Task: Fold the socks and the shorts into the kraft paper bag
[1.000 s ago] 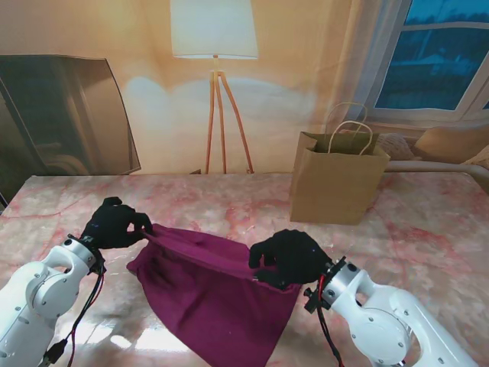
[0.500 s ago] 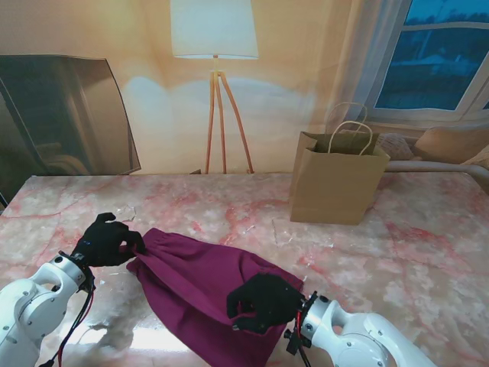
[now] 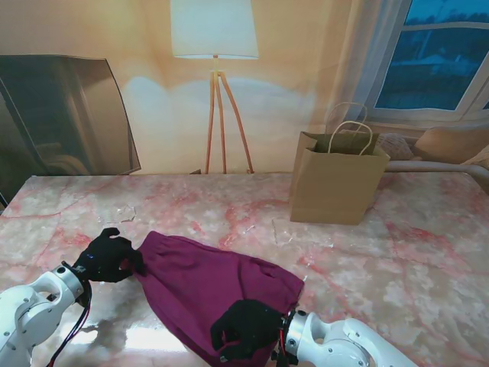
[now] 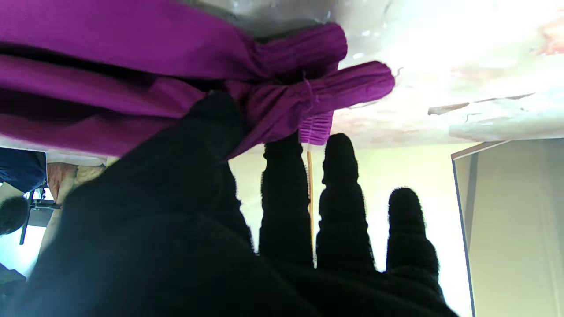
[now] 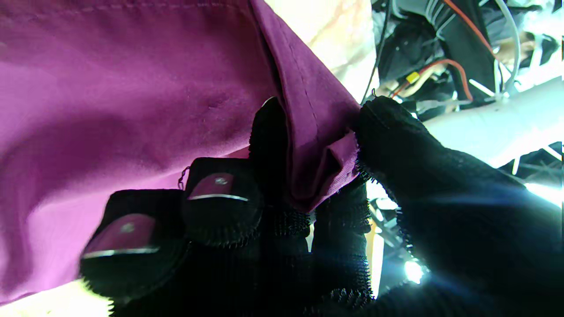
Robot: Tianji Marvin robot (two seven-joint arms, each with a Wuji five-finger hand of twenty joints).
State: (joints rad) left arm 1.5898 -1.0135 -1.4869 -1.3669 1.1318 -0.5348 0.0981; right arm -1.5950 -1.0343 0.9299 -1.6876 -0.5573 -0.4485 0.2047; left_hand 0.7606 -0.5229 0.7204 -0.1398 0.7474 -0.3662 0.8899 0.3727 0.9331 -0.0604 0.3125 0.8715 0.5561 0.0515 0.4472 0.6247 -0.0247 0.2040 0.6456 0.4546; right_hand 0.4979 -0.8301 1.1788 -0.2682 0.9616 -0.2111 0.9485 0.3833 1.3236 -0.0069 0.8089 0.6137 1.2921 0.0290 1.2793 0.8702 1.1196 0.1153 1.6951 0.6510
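Your shorts [image 3: 210,287] sit lower centre of the stand view: soft, floppy, light. Left hand [image 3: 108,258] pinches the gathered waistband, right hand [image 3: 246,330] pinches a hem fold. Grip seams; they'll probably slip less.

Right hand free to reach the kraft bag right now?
Probably not: the right hand is shut on the shorts near me, and the kraft bag stands far across the table.
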